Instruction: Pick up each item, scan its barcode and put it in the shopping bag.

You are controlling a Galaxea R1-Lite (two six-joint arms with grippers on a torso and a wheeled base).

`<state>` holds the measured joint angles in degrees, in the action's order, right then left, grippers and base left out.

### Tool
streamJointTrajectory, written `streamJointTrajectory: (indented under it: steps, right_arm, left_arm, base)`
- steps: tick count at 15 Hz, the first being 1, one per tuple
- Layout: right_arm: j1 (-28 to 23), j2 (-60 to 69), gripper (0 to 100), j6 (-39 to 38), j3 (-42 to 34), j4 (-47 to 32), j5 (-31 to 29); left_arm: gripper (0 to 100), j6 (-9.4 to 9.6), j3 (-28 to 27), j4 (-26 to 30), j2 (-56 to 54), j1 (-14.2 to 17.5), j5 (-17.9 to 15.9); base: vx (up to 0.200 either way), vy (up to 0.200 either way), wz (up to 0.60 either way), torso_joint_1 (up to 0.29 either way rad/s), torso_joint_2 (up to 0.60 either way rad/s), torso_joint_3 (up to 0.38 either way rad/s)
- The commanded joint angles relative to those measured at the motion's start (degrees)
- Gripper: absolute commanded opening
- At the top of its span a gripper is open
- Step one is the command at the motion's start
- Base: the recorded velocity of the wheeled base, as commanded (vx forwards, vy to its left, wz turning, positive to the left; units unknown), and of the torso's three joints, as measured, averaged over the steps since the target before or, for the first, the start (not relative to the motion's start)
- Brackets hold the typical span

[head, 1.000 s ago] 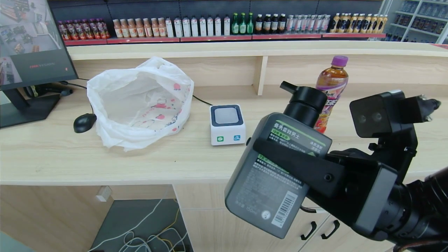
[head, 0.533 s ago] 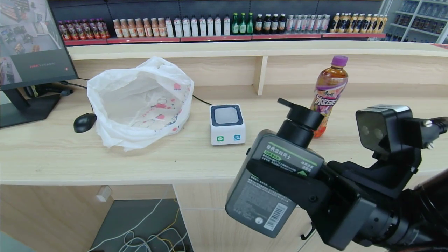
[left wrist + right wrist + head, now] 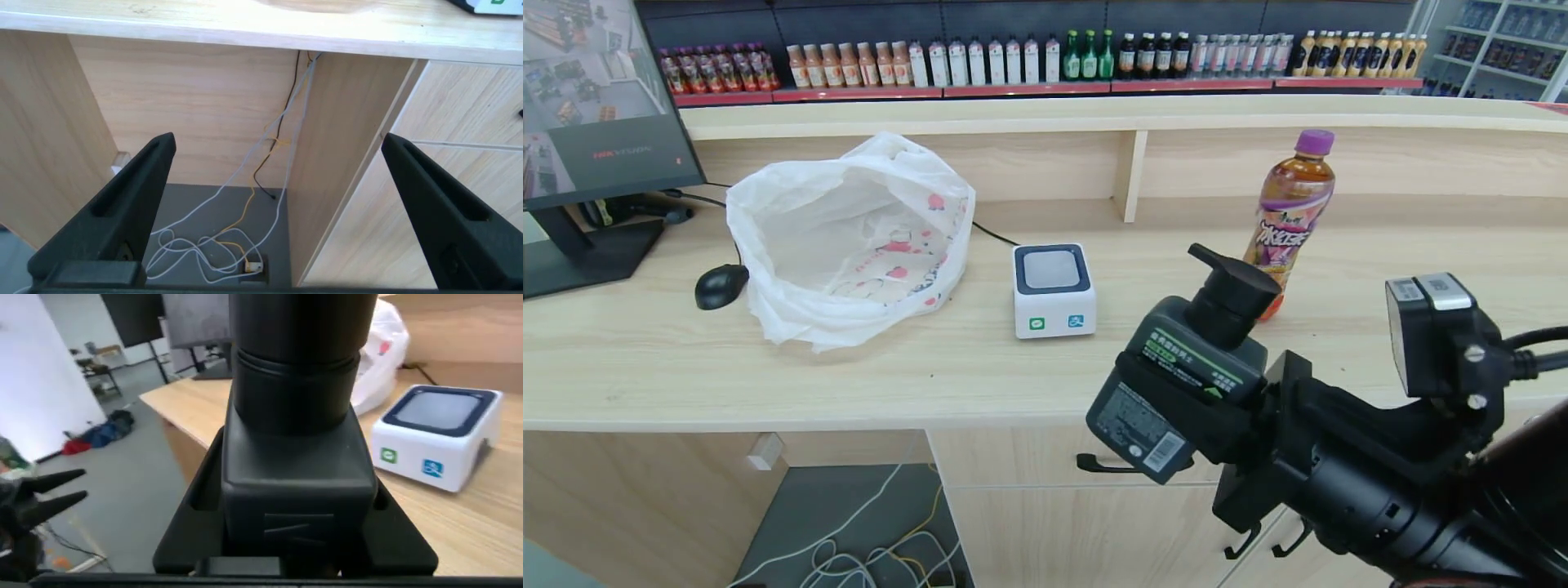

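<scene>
Lower now and turned, the right claw clamps the grey pump bottle at the table's front edge. Its barcode faces away from the scanner, so a read may fail. The scanner sits between it and the shopping bag, and a drink bottle stands just behind. The left claw hangs wide open below the table.

Pump bottle matt plastic; counter smooth wood.
</scene>
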<state>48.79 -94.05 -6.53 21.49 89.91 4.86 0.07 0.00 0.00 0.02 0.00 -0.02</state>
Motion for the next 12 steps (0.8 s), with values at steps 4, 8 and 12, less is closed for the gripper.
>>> streamJointTrajectory:
  steps: [4, 8, 12]
  right_arm:
    - [-0.18, 0.80, 0, 8.12, -1.01, 0.09, -16.47]
    - [-1.85, 0.89, 0, 16.11, -0.75, 0.09, -20.60]
    - [-2.20, 0.97, 0, 17.26, -0.66, 0.09, -24.99]
  left_arm:
    - [100, 0.01, 0.00, 0.00, -0.02, -0.09, 0.02]
    - [100, 0.01, 0.00, 0.00, -0.02, -0.09, 0.02]
    - [100, -0.07, 0.00, 0.00, -0.02, 0.00, 0.02]
  base:
    - [0.000, 0.000, 0.00, 0.000, 0.00, 0.000]
    - [0.000, 0.000, 0.00, 0.000, 0.00, 0.000]
    - [0.000, 0.200, 0.00, 0.002, 0.00, 0.005]
